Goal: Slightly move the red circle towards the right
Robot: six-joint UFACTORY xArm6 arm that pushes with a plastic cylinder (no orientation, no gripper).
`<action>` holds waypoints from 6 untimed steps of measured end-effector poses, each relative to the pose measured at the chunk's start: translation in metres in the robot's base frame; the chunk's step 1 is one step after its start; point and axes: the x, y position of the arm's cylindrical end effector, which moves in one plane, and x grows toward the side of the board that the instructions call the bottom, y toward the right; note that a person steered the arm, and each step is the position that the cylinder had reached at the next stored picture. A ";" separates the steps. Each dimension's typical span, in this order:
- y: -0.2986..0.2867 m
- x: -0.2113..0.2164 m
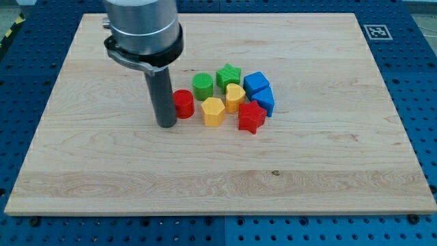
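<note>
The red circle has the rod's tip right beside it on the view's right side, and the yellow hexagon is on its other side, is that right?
Not quite. In the camera view my tip stands on the view's left of the red circle, not its right. The yellow hexagon is indeed on its other side, the view's right.

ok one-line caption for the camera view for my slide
My tip rests against the view's left side of the red circle, with a cluster of green, yellow, blue and red blocks to its right on the wooden board.

On the wooden tabletop (273, 191), taking the yellow heart (235, 96) as landmark: green cylinder (202, 85) upper left, green star (229, 75) above, yellow hexagon (214, 111) lower left, red star (251, 117) lower right, two blue blocks (259, 91) right.
</note>
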 end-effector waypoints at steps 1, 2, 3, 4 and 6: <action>-0.022 -0.009; -0.022 -0.019; -0.019 -0.021; -0.013 -0.027; 0.013 -0.030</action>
